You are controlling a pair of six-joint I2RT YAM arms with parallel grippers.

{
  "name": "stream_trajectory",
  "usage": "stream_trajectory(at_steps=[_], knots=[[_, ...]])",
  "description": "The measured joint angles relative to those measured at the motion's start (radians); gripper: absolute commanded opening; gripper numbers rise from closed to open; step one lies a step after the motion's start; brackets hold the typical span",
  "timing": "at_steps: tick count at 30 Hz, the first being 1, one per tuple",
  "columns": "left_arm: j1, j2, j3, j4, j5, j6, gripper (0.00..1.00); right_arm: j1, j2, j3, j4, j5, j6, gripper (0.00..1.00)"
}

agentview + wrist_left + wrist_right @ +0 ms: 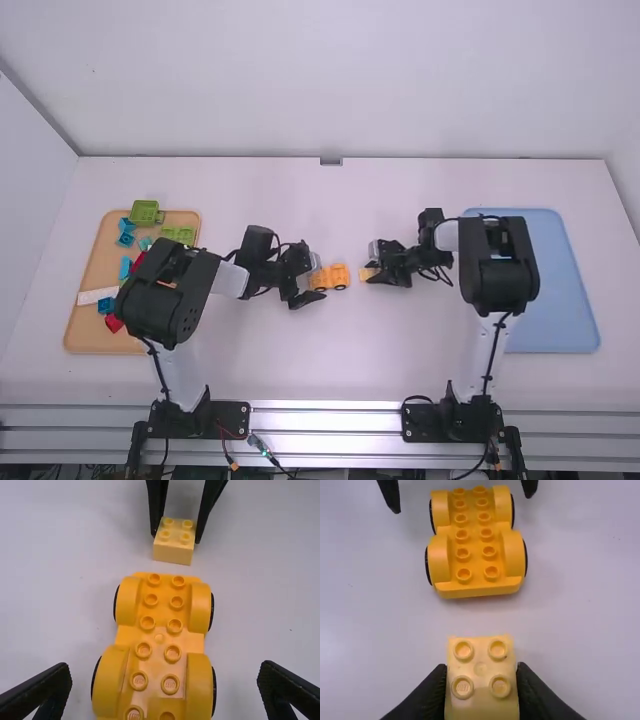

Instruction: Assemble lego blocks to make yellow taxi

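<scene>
One yellow car [339, 276] upright on the worktop [300, 370], studs up, lengthwise between the left hand [320, 277] and the right hand [370, 273]. At the car's left end, left hand spread wide, astride the car and apart from both flanks. Opposite the car's right end, right hand, pinching a pale yellow block [366, 273] by two opposite sides, four studs up. Block roughly in line with the car, near but apart from it. Impossible to tell from these views: contact or slight gap between block and worktop. Over to the left, a tan tray [90, 335] with green pieces [144, 211], blue pieces [125, 268], red pieces [113, 324] and a white piece [97, 295]. Over to the right, partly under the right arm [497, 265], a blue tray [560, 300].
</scene>
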Motion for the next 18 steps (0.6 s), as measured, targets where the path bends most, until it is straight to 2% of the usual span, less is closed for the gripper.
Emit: stream_trajectory(at_steps=[4,7,11,12,14,18], knots=[[0.000,0.000,0.000,0.000,0.000,0.037,0.99,0.000,0.000,0.001,-0.001,-0.003,0.007,0.18],[0.000,0.008,0.008,0.003,0.001,0.061,0.99,0.000,0.000,0.015,-0.016,0.001,0.044,0.17],[0.000,0.048,0.039,0.010,0.008,0.077,1.00,0.000,0.000,0.091,-0.153,0.005,0.073,0.17],[0.000,0.060,0.048,0.008,0.011,0.078,0.95,0.000,0.000,0.114,-0.194,0.003,0.068,0.18],[0.000,0.070,0.056,0.004,0.013,0.080,0.91,0.000,0.000,0.138,-0.249,0.001,0.050,0.18],[-0.007,0.076,0.062,-0.017,0.018,0.115,0.83,0.000,0.000,0.199,-0.391,-0.009,-0.031,0.25]])
